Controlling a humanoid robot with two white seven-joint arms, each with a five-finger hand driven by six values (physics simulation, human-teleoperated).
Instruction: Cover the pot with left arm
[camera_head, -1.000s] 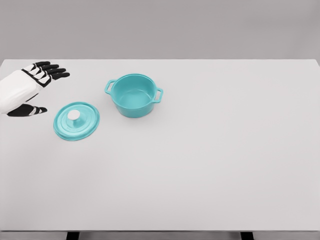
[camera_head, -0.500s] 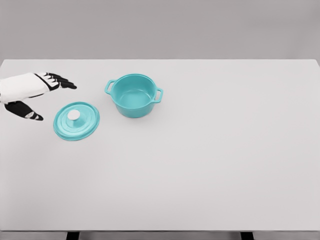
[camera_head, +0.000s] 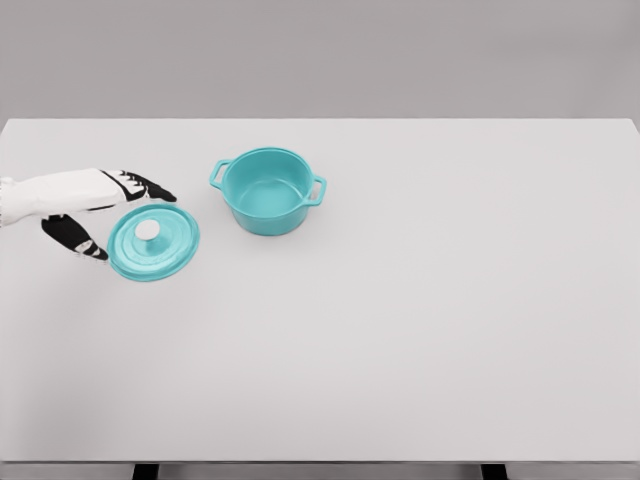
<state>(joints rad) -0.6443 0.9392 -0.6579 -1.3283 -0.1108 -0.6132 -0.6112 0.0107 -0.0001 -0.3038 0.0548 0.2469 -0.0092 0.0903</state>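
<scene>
Since the earlier frames the left hand (camera_head: 95, 205) has slid across the table (camera_head: 420, 320) toward three o'clock, from well apart from the lid (camera_head: 153, 242) to its edge. It has also turned: earlier the black fingers fanned upward and apart, now they lie flatter and stretch out level. The pot (camera_head: 268, 190) and the lid have not moved.

The hand is spread and holds nothing. Its fingers (camera_head: 150, 187) reach to the lid's rim at about one o'clock, while the thumb (camera_head: 78, 238) points down at the rim's nine o'clock side, so the lid's edge sits in the gap between them. Whether either one touches the lid cannot be told.

The lid is a shallow round disc, smooth and glossy teal, with a raised rim ring and a small pale round knob (camera_head: 148, 230) at its middle. It lies flat on the table, knob up, at about eight o'clock from the pot and near it, not touching.

The pot is the same glossy teal, a squat round vessel with straight walls, open on top, its inside showing bare. Two small loop handles stick out, at ten o'clock and three o'clock of its rim.

The table is a plain matte white slab. The hand's back and forearm are smooth white shell, the finger joints black.
</scene>
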